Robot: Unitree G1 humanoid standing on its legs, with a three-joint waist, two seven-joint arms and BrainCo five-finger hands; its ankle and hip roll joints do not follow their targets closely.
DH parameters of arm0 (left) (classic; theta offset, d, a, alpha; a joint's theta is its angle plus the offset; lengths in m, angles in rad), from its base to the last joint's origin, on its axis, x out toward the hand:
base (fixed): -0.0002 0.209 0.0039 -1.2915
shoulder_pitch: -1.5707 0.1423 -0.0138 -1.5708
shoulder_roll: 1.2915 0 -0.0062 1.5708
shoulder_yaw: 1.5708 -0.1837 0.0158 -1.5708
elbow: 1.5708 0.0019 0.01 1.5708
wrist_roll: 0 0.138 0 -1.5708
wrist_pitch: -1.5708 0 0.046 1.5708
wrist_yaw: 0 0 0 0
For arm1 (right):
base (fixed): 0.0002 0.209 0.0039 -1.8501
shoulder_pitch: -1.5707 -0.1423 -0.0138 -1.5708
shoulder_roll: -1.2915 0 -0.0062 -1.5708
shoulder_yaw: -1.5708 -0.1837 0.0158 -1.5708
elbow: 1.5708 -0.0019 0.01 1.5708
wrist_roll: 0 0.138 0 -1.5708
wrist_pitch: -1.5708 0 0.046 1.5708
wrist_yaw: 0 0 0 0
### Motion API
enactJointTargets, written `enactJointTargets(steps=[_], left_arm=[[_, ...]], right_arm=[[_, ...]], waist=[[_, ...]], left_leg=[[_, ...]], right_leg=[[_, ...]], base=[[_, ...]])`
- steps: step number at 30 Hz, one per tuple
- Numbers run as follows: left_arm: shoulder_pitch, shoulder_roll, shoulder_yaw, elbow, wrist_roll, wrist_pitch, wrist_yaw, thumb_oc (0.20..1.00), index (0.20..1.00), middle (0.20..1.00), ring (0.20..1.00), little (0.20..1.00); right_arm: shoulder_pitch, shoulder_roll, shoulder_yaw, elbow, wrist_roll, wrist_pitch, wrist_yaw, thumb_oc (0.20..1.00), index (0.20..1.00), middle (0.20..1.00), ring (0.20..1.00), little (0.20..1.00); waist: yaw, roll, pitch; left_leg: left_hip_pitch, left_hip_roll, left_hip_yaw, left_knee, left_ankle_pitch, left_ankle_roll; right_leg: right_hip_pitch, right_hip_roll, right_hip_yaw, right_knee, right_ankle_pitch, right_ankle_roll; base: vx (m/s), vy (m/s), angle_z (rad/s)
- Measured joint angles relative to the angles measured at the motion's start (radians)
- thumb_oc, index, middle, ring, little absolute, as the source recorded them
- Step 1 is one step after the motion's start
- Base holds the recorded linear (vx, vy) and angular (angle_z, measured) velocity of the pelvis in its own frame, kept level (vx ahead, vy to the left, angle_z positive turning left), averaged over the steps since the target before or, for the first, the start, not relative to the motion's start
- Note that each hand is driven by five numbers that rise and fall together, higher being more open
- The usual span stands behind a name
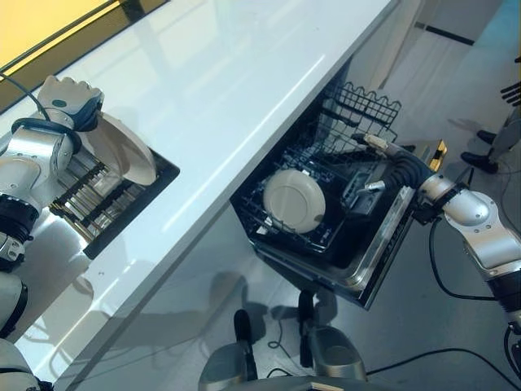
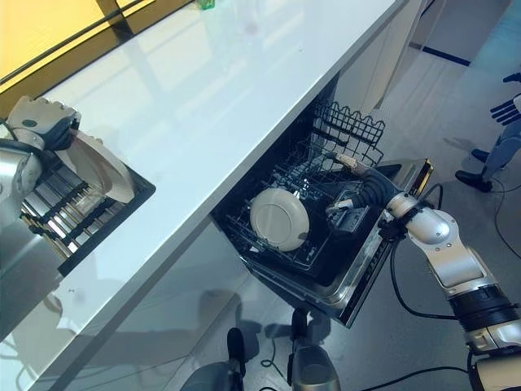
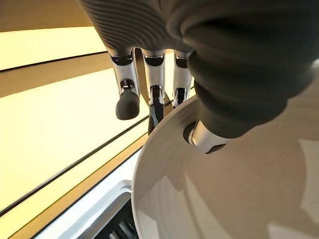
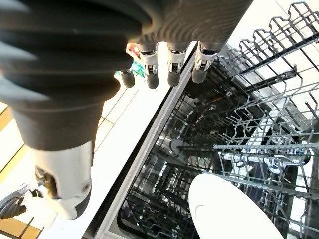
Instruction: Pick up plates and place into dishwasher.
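Observation:
My left hand [image 1: 69, 102] is at the counter's far left, shut on a white plate [image 1: 126, 151]. It holds the plate tilted over a black dish rack [image 1: 89, 195]. In the left wrist view the thumb [image 3: 209, 142] presses the plate's [image 3: 239, 199] inner face and the fingers [image 3: 127, 102] reach behind its rim. A second white plate [image 1: 295, 199] stands on edge in the pulled-out dishwasher rack [image 1: 358, 114]. My right hand [image 1: 392, 167] hovers open over that rack, to the right of the plate [image 4: 229, 209], its fingers [image 4: 172, 69] straight and holding nothing.
A long white counter [image 1: 244, 98] runs diagonally between the dish rack and the dishwasher. The dishwasher door [image 1: 383, 261] lies open below the rack, out over the floor. Another robot's feet [image 1: 488, 159] stand at the far right.

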Motion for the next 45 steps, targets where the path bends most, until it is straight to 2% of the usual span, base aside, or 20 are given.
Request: enactJointTargets(steps=[6,10,13,17,20,24,30,33,45], left_arm=[[0.036,0.000,0.007,0.001,-0.029,-0.002,0.018,0.200,0.200,0.200,0.200,0.200],[0.080,-0.001,0.031,-0.007,-0.080,-0.002,0.078,0.200,0.200,0.200,0.200,0.200],[0.087,-0.002,0.043,-0.022,-0.119,0.000,0.133,0.200,0.200,0.200,0.200,0.200],[0.098,-0.016,0.073,-0.075,-0.148,0.003,0.197,0.200,0.200,0.200,0.200,0.200],[0.098,-0.037,0.074,-0.097,-0.152,0.004,0.218,0.200,0.200,0.200,0.200,0.200],[0.098,-0.058,0.077,-0.118,-0.182,0.004,0.241,0.200,0.200,0.200,0.200,0.200],[0.099,-0.120,0.125,-0.142,-0.263,0.002,0.279,0.200,0.200,0.200,0.200,0.200],[0.099,-0.163,0.152,-0.168,-0.287,0.002,0.299,0.200,0.200,0.200,0.200,0.200],[0.111,-0.341,0.153,-0.321,-0.326,0.001,0.336,0.200,0.200,0.200,0.200,0.200]], right_arm=[[0.004,0.000,0.001,-0.002,0.019,-0.001,-0.010,1.000,1.000,1.000,1.000,1.000],[0.018,0.019,0.003,-0.009,0.031,-0.010,-0.010,1.000,1.000,1.000,1.000,1.000],[0.018,0.030,0.011,-0.031,0.046,-0.014,-0.015,1.000,1.000,1.000,1.000,1.000],[0.018,0.107,0.022,-0.075,0.058,-0.039,-0.018,1.000,1.000,1.000,1.000,1.000],[0.015,0.143,0.086,-0.085,0.058,-0.039,-0.028,1.000,1.000,1.000,1.000,1.000],[0.005,0.197,0.134,-0.085,0.080,-0.039,-0.048,1.000,1.000,1.000,1.000,1.000],[-0.015,0.317,0.174,-0.085,0.165,-0.033,-0.088,1.000,1.000,1.000,1.000,1.000],[-0.024,0.379,0.208,-0.081,0.174,-0.028,-0.123,1.000,1.000,1.000,1.000,1.000],[-0.092,0.552,0.291,-0.041,0.174,-0.017,-0.281,1.000,1.000,1.000,1.000,1.000]], waist=[[0.001,-0.001,-0.055],[0.003,-0.001,-0.097],[0.010,-0.002,-0.099],[0.032,-0.004,-0.123],[0.051,-0.005,-0.162],[0.066,-0.007,-0.184],[0.109,-0.008,-0.218],[0.115,-0.008,-0.238],[0.166,-0.022,-0.280]], left_leg=[[0.002,0.000,0.001,0.000,-0.001,0.002],[0.003,0.001,0.001,0.000,-0.001,0.003],[0.016,0.004,-0.002,-0.001,-0.001,0.002],[0.018,0.007,-0.006,-0.001,-0.001,0.002],[0.018,0.007,-0.008,-0.001,-0.001,0.002],[0.020,0.004,-0.030,-0.001,0.001,0.004],[0.019,0.007,-0.038,-0.001,0.004,0.008],[0.021,0.006,-0.051,-0.001,0.006,0.010],[0.036,0.007,-0.087,-0.001,0.010,0.010]], right_leg=[[0.001,0.001,0.000,0.000,0.000,0.000],[0.002,0.000,0.000,0.000,0.000,0.000],[0.016,-0.001,-0.002,-0.002,0.000,0.000],[0.020,0.001,-0.004,-0.005,0.000,0.000],[0.020,0.000,-0.010,-0.005,-0.001,-0.001],[0.034,-0.005,-0.029,-0.005,-0.003,-0.002],[0.038,-0.004,-0.042,-0.006,-0.006,-0.005],[0.047,-0.005,-0.054,-0.006,-0.009,-0.003],[0.075,-0.005,-0.084,-0.006,-0.014,-0.008]], base=[[0.02,-0.036,-0.01],[0.01,-0.026,0.00],[0.01,-0.036,0.02],[0.02,-0.036,0.01],[0.03,-0.040,0.03],[0.03,-0.046,0.14],[0.02,-0.033,0.07],[0.02,-0.041,0.12],[0.02,-0.034,0.07]])
